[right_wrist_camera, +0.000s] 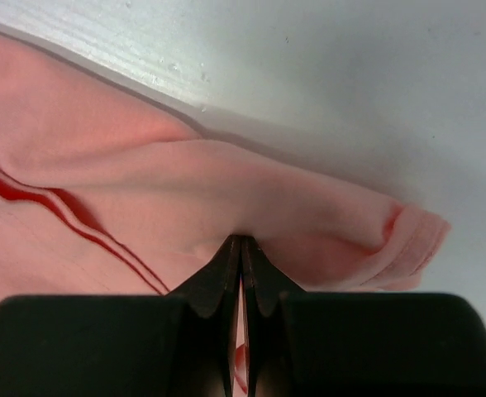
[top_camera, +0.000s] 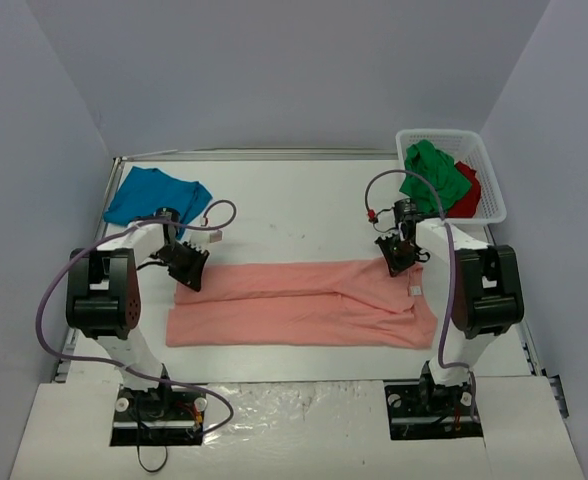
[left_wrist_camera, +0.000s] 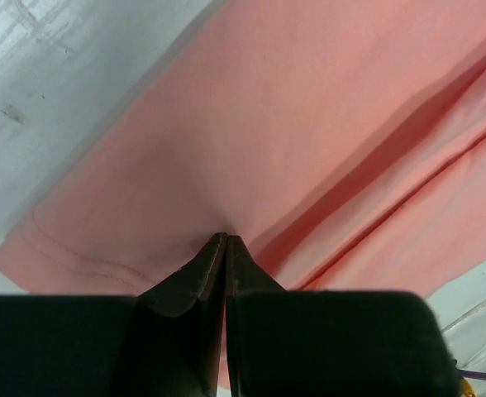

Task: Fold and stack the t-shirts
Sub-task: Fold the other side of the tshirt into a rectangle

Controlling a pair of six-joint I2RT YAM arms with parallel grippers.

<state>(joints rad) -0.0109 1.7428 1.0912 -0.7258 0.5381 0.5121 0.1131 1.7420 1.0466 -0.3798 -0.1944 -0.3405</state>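
Left jaws and right jaws each pinch the far edge of the salmon-pink t-shirt point(top_camera: 294, 305) (folded lengthwise) on the counter point(top_camera: 294, 200). A teal-blue t-shirt point(top_camera: 144, 196) lies at the far left.

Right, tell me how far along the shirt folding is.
Done: the teal-blue cloth shirt lies apparently folded, back left. In hand: the left gripper and right gripper are shut on the salmon-pink cloth shirt at its far edge. Remaining: the green cloth shirt and red cloth shirt in the white plastic mesh basket.
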